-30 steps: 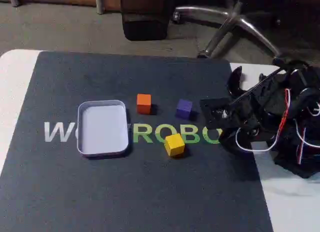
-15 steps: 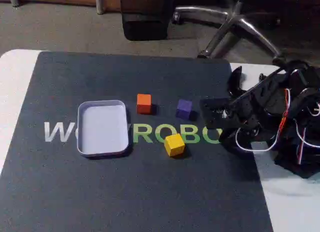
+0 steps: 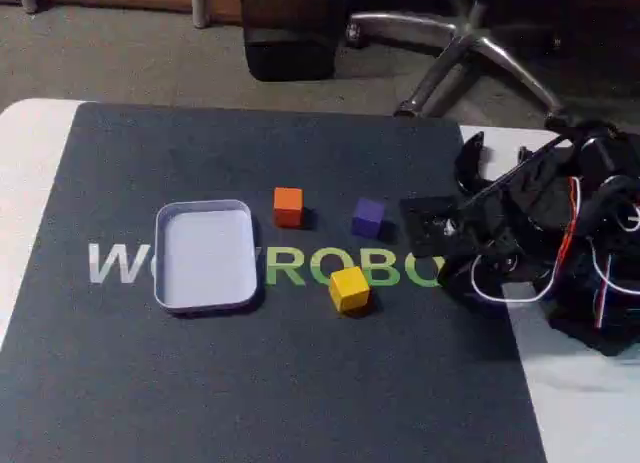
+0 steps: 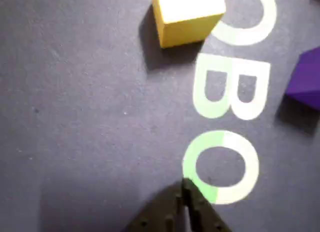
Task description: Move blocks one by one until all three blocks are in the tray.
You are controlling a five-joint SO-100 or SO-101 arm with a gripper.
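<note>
The gripper [image 4: 183, 192] hangs closed and empty over the mat — the yellow block [image 4: 187, 16] lies straight ahead, the purple block [image 4: 306, 79] off right.

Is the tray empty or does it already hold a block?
Empty: the tray shows bare floor; orange, purple and yellow blocks sit on the mat.

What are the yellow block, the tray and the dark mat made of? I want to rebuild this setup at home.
Yellow block: probably painted wood or dense foam; matte faces, crisp edges, glare on top. Tray: looks like plastic, a pale tray with thin upright rim and rounded corners. Dark mat: seemingly fabric-topped rubber, given its fine woven grain and printed letters.
</note>
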